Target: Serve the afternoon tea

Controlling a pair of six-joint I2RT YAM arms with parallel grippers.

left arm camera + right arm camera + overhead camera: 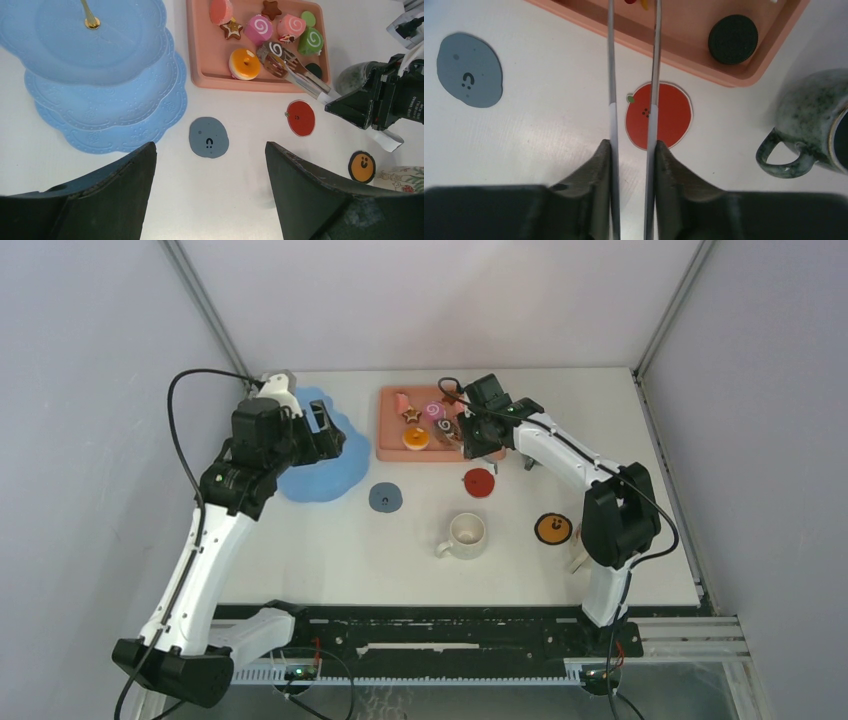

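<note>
Several toy pastries lie in the salmon-pink tray (200, 55), among them an orange round one (244, 63), a pink swirl roll (259, 29) and a green swirl roll (311, 41). My right gripper (632, 142) is shut on the thin metal tongs (654, 60). The tong tips reach into the tray at a brown swirl roll (270, 49); I cannot tell whether they grip it. My left gripper (210, 145) is open and empty, above the table beside the blue dessert tower (100, 75). The cream mug (466, 535) stands at the front middle. The green mug (819, 120) stands right of the tray.
Three flat coasters lie on the table: grey (385, 497), red (479, 482) and orange (552, 529). A black cookie (732, 39) lies in the tray's near right corner. A flowered object (405, 177) shows by the right arm's base.
</note>
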